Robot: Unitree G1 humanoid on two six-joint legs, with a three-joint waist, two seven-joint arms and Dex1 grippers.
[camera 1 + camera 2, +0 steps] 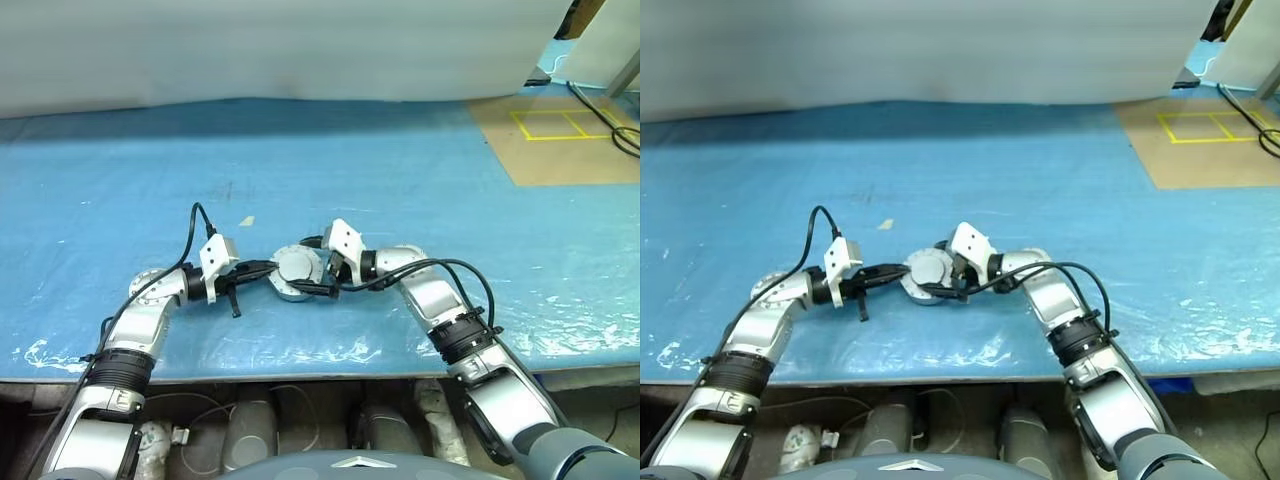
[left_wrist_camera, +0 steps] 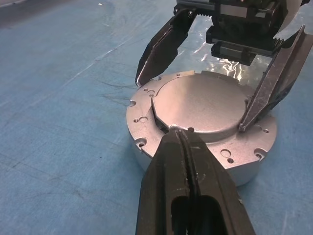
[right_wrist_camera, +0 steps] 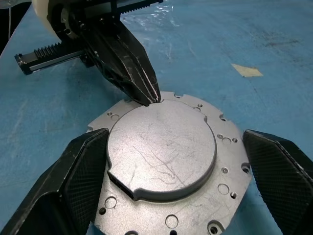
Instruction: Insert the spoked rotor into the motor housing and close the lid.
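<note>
The motor housing (image 3: 227, 174) is a round silver puck with screw holes in its rim, lying on the blue table near the front edge. The lid (image 3: 161, 147) lies flat on top of it, smooth grey face up, with a small notch gap at one edge. The spoked rotor is hidden. My left gripper (image 2: 178, 134) is shut, and its tip touches the lid's edge; it also shows as the left gripper (image 3: 151, 98) in the right wrist view. My right gripper (image 3: 176, 147) is open, its fingers (image 3: 83, 166) on either side of the housing, gripping nothing.
Blue plastic sheet (image 1: 400, 180) covers the table, whose front edge runs beneath my arms. A small scrap of tape (image 1: 246, 221) lies beyond the housing. A brown board with yellow tape squares (image 1: 560, 125) and black cables (image 1: 625, 135) sit at the back right.
</note>
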